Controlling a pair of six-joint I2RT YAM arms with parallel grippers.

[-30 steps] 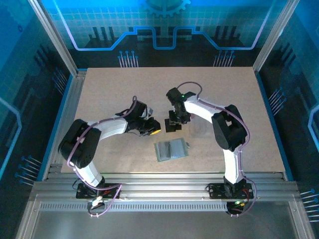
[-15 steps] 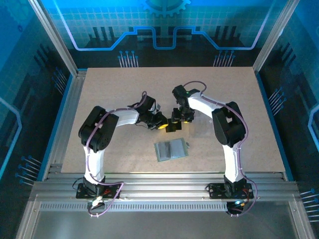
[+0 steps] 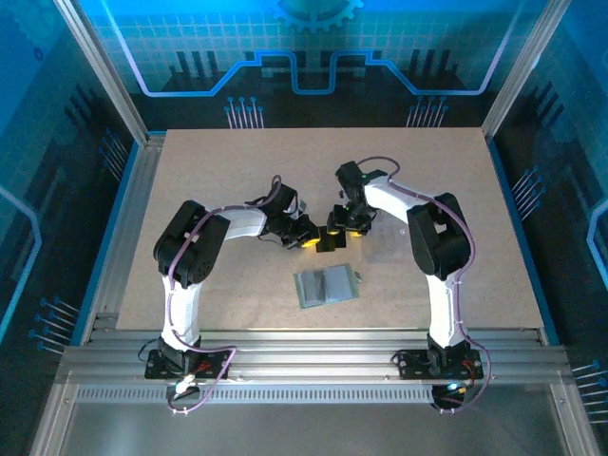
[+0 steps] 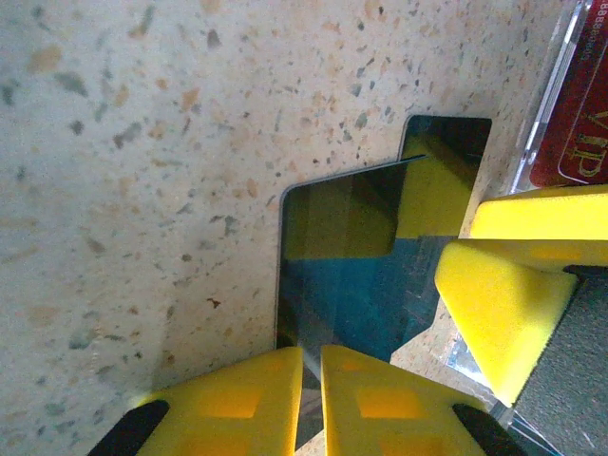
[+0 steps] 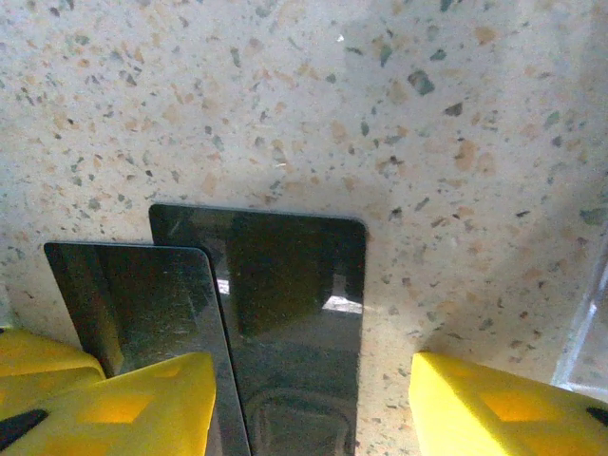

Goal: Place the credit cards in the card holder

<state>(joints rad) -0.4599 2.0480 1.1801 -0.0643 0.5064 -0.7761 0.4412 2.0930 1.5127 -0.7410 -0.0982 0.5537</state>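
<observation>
From above, the left gripper and the right gripper meet nose to nose over the middle of the table. A black card sits at their tips. The card holder lies flat and pale grey-green, on the base side of both tools and apart from them.

In the left wrist view, that tool's two yellow fingers are pinched nearly together on the near edge of the black card, not gripping it. The glossy card stretches away from the tips and mirrors yellow. To its right stand the other tool's yellow pads. Beyond them, at the far right, a red card lies behind a clear plastic edge. It reads "VIP" in pale letters; the smaller print is too blurred to read.

In the right wrist view, this tool's yellow fingers stand wide apart, released. The right finger is clear of the card, with bare table between them. Two dark glossy rectangles overlap ahead of the fingers. I cannot tell whether they are two cards or one card and its shadow.
</observation>
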